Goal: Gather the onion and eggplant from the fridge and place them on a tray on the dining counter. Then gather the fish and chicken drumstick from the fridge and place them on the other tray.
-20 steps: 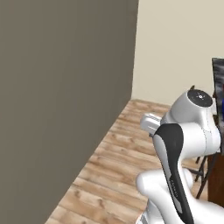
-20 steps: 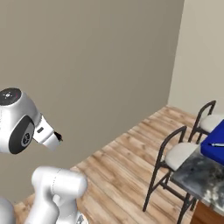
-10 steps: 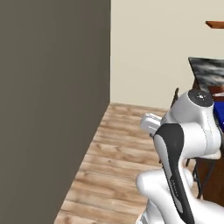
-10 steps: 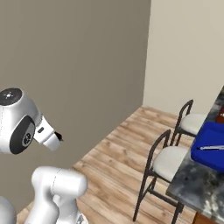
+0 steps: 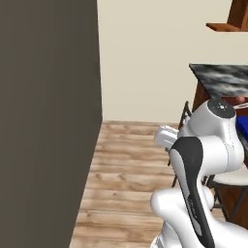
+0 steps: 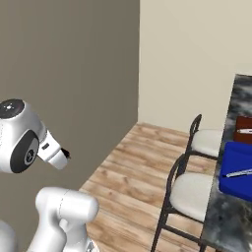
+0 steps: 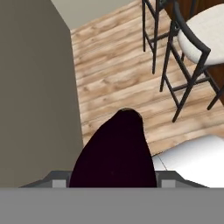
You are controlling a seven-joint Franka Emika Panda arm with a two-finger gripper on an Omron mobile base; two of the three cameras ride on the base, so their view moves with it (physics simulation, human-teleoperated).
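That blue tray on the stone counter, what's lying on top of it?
On the blue tray on the dining counter lies one thin, pale, stick-like item; what it is cannot be told. The tray's far end runs off the picture, so anything there is unseen.

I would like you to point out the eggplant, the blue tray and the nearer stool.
eggplant point(image 7: 114, 153), hand view, on its dark purple middle.
blue tray point(image 6: 235, 162), right base view, on its bare blue wall.
nearer stool point(image 6: 191, 194), right base view, on its pale seat cushion.
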